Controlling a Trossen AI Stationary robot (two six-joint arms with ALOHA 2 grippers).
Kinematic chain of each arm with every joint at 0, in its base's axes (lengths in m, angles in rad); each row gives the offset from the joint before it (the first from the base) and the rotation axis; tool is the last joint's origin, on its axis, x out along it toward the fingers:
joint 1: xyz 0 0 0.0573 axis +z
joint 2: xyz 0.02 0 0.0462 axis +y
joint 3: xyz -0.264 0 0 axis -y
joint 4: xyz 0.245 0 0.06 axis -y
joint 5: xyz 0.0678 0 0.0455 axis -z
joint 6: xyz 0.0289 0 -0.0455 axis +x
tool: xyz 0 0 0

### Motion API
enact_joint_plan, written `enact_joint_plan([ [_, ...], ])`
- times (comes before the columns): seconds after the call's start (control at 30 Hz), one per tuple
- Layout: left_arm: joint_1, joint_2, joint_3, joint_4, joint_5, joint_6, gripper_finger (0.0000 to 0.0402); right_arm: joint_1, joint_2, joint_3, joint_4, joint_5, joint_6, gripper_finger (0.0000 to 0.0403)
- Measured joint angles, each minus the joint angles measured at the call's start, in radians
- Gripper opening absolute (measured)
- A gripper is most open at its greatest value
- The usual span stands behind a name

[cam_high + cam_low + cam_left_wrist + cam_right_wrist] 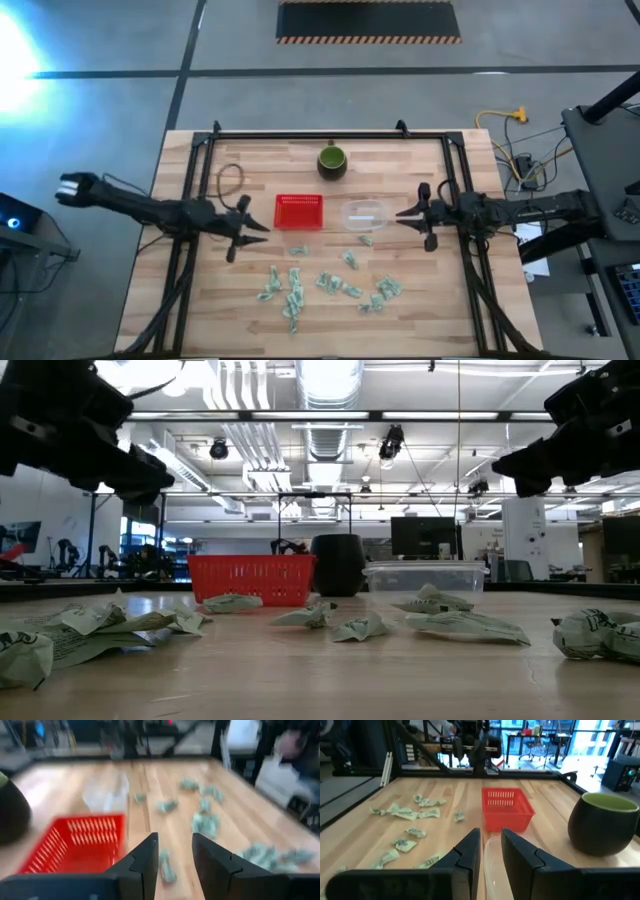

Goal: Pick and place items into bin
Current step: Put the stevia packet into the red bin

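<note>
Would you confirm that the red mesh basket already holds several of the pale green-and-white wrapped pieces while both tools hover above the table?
Not quite: the red mesh basket is empty. The pale green-and-white wrapped pieces all lie on the wooden table, as the high view shows. The rest holds: the left tool and right tool hover above the table.

The right tool (491, 851) shows its two dark fingers (465, 855) slightly apart, with nothing between them. Directly ahead lies the rim of a clear container (492, 870) on the wooden surface (445, 790). Beyond it stands the red basket (507, 809). A dark green cup (604, 822) with a pale green interior sits beside the basket. The items (405, 812), crumpled green-and-white pieces, lie scattered on the opposite side. The other arm (472, 745) hangs beyond the basket.
</note>
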Motion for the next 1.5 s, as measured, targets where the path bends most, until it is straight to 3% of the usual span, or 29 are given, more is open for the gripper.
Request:
enact_joint_plan([
  [0.13,-0.092,0.157,0.137,-0.074,-0.059,0.044,0.0102,0.000,0.028,0.000,0.000,-0.001,0.013,0.0068],
  [0.43,-0.233,0.480,0.541,-0.498,-0.334,0.026,0.0102,0.000,0.053,0.000,-0.001,-0.003,0.018,0.0068],
  [0.6,-0.240,0.649,0.696,-0.646,-0.350,-0.052,0.0102,0.000,0.053,0.000,-0.001,-0.006,0.022,0.0068],
  [0.77,-0.240,0.796,0.772,-0.663,-0.350,-0.055,0.0102,0.000,0.053,0.000,0.000,-0.006,0.021,0.0068],
  [0.9,-0.238,0.878,0.844,-0.772,-0.371,-0.092,0.0102,0.000,0.053,0.000,0.000,-0.006,0.022,0.0068],
  [1.0,-0.238,0.915,0.893,-0.855,-0.439,-0.147,0.0102,0.000,0.053,0.000,0.000,-0.006,0.021,0.0068],
  [1.17,-0.222,0.934,0.910,-0.850,-0.447,-0.179,0.0102,0.000,0.052,0.000,0.000,-0.006,0.018,0.0068],
  [1.4,-0.156,0.937,0.890,-0.844,-0.317,-0.245,0.0103,0.000,0.052,0.000,0.001,-0.006,0.024,0.0068],
  [1.5,-0.151,0.939,0.885,-0.831,-0.311,-0.245,0.0103,0.000,0.052,0.000,0.001,-0.006,0.024,0.0068],
])
